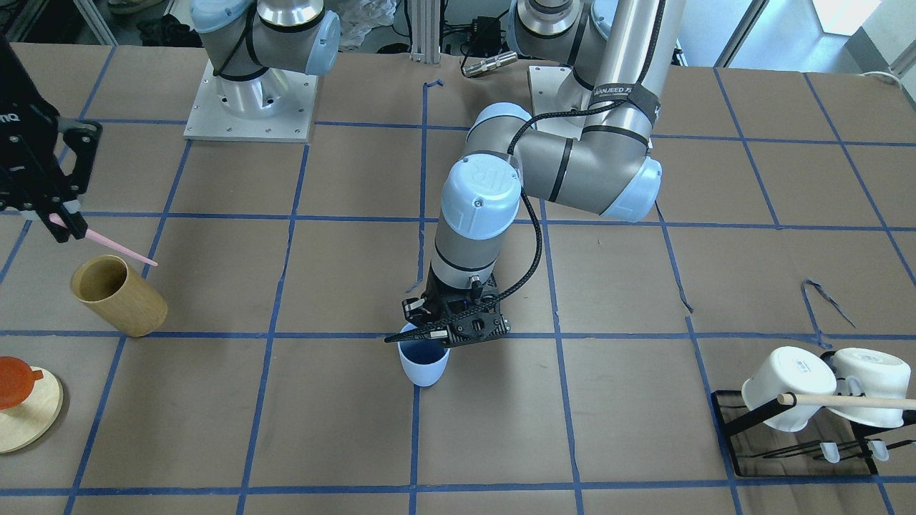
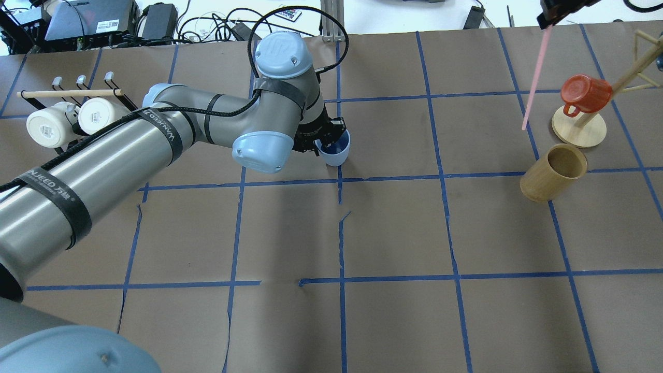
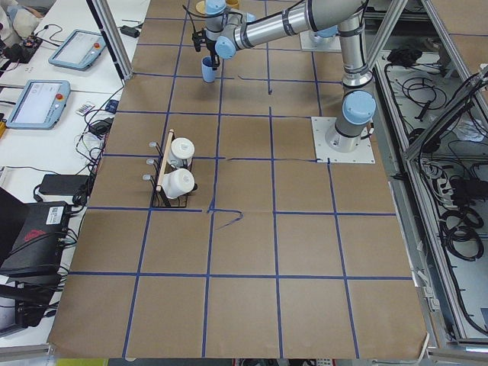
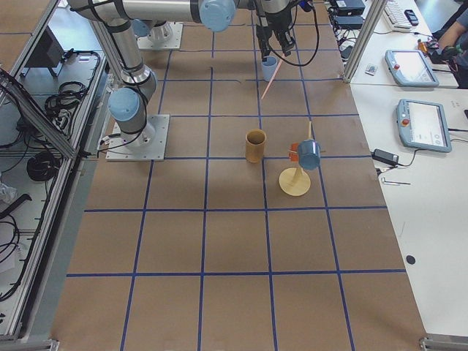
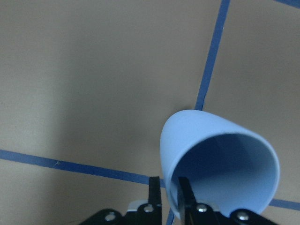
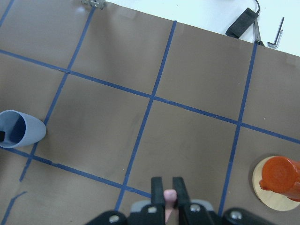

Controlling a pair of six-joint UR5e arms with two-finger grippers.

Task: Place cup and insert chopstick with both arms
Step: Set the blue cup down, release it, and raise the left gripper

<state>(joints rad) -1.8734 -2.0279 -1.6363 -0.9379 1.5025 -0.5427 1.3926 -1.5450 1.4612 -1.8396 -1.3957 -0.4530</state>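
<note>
about halfway, i judge: the left gripper (image 5: 169, 197) is opening around the cup (image 1: 424, 365) rim at mid-table (image 1: 215, 429), letting it go, and the right gripper (image 6: 169, 194) pinches the chopstick (image 2: 533, 85) well apart, so insertion remains.

One camera faces the robot (image 1: 544, 157) from across the bench (image 1: 215, 429), looking steeply down; another looks forward over its shoulders. Two distant ones look along the bench from either end. The left wrist camera sits close behind the left claw (image 5: 169, 187); the right wrist camera hangs higher. All six show the blue cup (image 1: 424, 368).
</note>
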